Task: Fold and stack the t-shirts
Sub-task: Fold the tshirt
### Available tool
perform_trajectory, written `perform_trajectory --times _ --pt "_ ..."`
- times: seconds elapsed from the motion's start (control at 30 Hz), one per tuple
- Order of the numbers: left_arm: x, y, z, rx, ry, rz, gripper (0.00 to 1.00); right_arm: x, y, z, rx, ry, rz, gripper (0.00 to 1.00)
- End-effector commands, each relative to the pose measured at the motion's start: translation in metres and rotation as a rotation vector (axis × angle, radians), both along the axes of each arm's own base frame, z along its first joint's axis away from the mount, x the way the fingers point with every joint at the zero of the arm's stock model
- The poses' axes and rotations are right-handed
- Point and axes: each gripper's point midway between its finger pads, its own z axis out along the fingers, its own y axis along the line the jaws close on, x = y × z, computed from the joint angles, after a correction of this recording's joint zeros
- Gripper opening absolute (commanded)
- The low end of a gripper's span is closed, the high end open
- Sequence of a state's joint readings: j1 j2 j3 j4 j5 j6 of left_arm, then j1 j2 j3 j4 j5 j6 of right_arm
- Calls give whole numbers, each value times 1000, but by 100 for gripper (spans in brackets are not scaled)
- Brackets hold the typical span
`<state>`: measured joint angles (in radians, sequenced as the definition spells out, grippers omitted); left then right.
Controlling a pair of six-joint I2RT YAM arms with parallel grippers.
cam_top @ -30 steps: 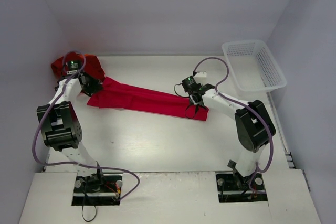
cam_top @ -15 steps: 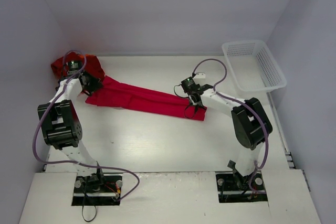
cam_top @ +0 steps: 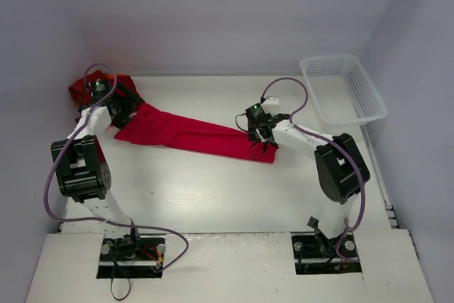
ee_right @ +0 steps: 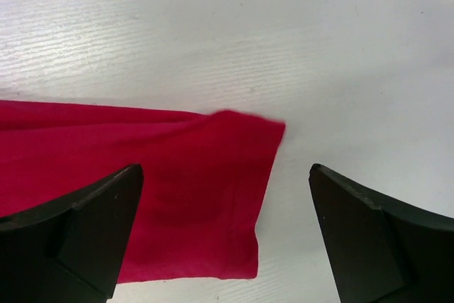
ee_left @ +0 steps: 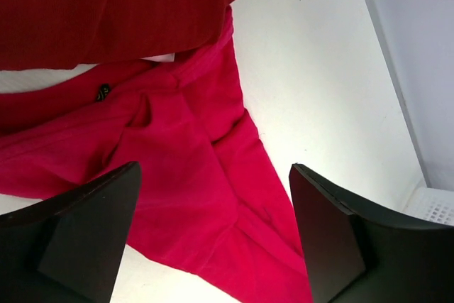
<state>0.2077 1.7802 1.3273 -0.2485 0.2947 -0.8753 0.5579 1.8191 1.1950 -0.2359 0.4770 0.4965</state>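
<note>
One red t-shirt (cam_top: 195, 138) lies folded into a long strip across the table, running from back left to centre right. My left gripper (cam_top: 122, 114) hovers open over its left end (ee_left: 191, 175), with cloth below the gap and nothing between the fingers (ee_left: 78, 232). My right gripper (cam_top: 257, 140) stands open over the strip's right end (ee_right: 149, 182), which lies flat on the table. Its fingers (ee_right: 383, 239) are wide apart and hold nothing. A darker red t-shirt (cam_top: 79, 90) sits bunched at the back left corner, just beyond the left gripper (ee_left: 216, 246).
A white mesh basket (cam_top: 370, 94) stands at the back right, and its corner (ee_left: 433, 207) shows in the left wrist view. Grey walls enclose the table on three sides. Bare white tabletop (ee_right: 340, 69) lies beyond the strip's right end.
Both grippers went from shut to open and let go of the strip's ends. The shirt now rests flat on the table, its left end a little wider.
</note>
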Motion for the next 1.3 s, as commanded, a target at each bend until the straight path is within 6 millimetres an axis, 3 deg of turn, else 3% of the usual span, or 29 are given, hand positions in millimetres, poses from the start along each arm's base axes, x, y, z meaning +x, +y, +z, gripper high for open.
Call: perform_trajectory --times 0.0,0.1,0.2,0.33,0.5,0.67,0.87,1.0,1.27 --pt "10 -4 45 38 -142 -11 82 10 1 51 7 -143 -24 100" --pt "10 -6 53 40 -160 -13 82 7 7 66 19 -181 -12 100" --pt "5 -13 64 33 -172 -24 82 2 27 85 54 -225 37 100" --pt "-7 -27 69 57 -165 -37 82 -7 59 92 74 -241 108 100" --pt "-21 -44 63 64 -132 -53 82 -10 75 73 95 -205 135 100" --pt "-31 -52 42 61 -74 -56 82 -6 80 56 102 -192 147 100" --pt "-35 -55 21 41 -29 -56 82 16 77 37 101 -165 144 100" --pt "-37 -55 17 39 -21 -50 82 30 73 36 112 -174 130 100" --pt "-38 -60 -8 22 23 -46 82 37 71 16 106 -145 126 100"
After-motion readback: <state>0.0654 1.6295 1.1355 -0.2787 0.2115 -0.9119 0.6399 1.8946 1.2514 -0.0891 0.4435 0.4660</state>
